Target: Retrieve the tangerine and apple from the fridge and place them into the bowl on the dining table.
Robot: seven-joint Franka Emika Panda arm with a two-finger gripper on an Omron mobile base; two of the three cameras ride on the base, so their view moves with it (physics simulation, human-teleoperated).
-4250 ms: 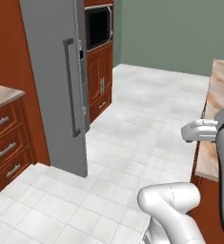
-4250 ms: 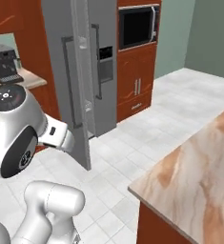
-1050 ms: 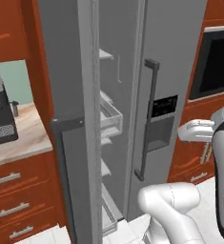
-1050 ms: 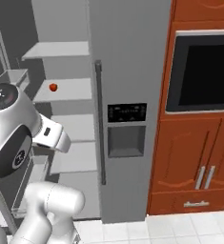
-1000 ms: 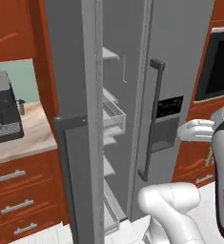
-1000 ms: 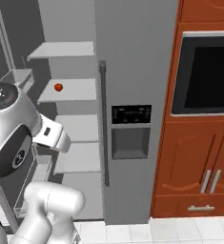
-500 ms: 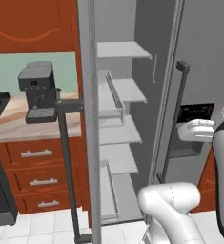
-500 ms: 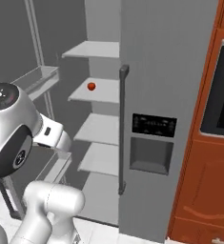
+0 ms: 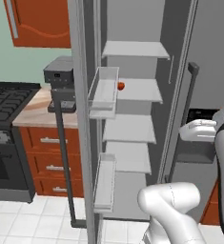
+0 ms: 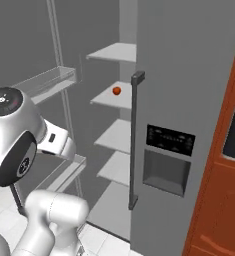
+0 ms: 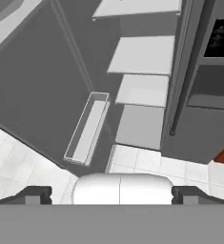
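The fridge [image 9: 213,57] stands with its left door swung open, baring white shelves [image 10: 116,102]. On the second shelf from the top sits the apple [image 9: 121,86], a small red fruit [image 10: 117,91], alone near the shelf's left side. The tangerine, the bowl and the dining table are out of view. My gripper [image 11: 111,195] is open and empty, held back from the fridge [image 11: 142,90] and looking down at its lower shelves and the floor tiles.
The open door [image 9: 82,119] carries clear bins [image 9: 104,90] and juts toward me on the left. Beside it are a counter with a coffee machine [image 9: 60,76], a stove [image 9: 8,93] and drawers [image 9: 46,143]. The shut door holds a dark dispenser panel [image 10: 170,140].
The whole picture has shifted: the base has swung round from the kitchen floor to face the open fridge, whose shelves now sit nearer the centre. The arm keeps its pose.
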